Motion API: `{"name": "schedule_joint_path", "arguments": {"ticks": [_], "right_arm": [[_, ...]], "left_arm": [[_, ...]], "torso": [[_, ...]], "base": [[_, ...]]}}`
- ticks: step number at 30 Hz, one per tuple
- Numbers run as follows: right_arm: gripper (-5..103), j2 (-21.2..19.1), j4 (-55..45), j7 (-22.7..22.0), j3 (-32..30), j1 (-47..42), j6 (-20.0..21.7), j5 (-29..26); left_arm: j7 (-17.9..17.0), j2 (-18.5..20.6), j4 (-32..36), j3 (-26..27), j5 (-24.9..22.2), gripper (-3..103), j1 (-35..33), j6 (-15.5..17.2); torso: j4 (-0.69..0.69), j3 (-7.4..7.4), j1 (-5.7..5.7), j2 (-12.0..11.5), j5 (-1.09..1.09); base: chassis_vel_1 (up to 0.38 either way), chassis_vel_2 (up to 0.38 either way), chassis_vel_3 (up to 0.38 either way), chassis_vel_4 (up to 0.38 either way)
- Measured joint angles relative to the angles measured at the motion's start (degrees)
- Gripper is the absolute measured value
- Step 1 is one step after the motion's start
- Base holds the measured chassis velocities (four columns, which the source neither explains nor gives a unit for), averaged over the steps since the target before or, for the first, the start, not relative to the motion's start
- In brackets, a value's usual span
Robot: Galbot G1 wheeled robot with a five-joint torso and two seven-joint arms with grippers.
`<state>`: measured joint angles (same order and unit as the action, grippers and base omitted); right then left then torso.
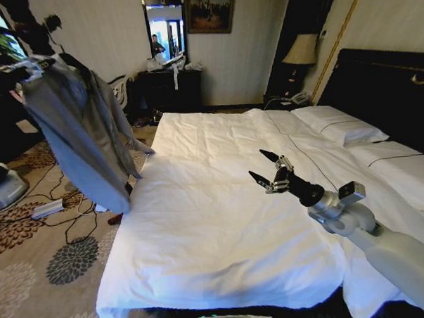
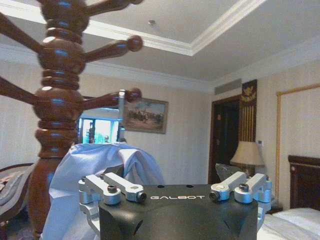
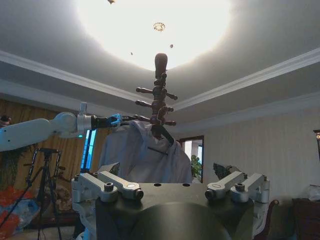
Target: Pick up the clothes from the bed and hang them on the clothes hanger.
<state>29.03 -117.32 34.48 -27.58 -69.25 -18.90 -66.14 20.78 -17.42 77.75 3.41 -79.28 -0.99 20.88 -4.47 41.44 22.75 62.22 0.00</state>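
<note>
Clothes draped on clothes hanger beside bed. Right gripper hovering over white sheets, fingers apart. From right wrist: left gripper up at garment's collar, fingers' state impossible to tell. Patterned carpet, lamp behind.

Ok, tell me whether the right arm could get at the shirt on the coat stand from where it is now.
Probably not without moving. The right tool hangs open over the middle of the bed, while the shirt hangs on the coat stand off the bed's far left side. Nothing blocks the way; the gap just looks wide.
</note>
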Motion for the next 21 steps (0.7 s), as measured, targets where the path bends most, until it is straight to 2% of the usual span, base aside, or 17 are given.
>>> {"name": "schedule_joint_path", "arguments": {"ticks": [9,13,17,21], "right_arm": [[100,0.34,-0.04,-0.02,0.27,-0.09,0.09,0.57],[100,0.34,0.03,0.00,0.23,-0.10,0.09,0.60],[100,0.34,0.29,0.03,0.14,0.03,0.09,0.61],[100,0.34,0.48,0.07,0.14,0.12,0.08,0.62]], "left_arm": [[-0.03,0.77,0.84,0.54,-0.24,100,-1.01,-1.83],[0.15,0.20,0.70,0.74,-1.22,100,-0.72,-4.30],[2.79,-0.82,0.14,0.86,-3.22,100,-0.80,-8.71],[2.49,-1.88,-0.23,0.92,-4.16,100,-1.01,-10.07]], "torso": [[0.01,0.01,0.00,-0.02,0.00],[0.01,0.01,0.00,-0.01,0.00],[0.01,0.01,0.00,-0.02,0.01],[0.01,0.01,0.00,-0.01,0.00]], "base": [[0.000,0.000,0.000,0.000],[0.000,0.000,0.000,0.000],[0.000,0.000,0.000,0.000],[0.000,0.000,0.000,0.000]]}}
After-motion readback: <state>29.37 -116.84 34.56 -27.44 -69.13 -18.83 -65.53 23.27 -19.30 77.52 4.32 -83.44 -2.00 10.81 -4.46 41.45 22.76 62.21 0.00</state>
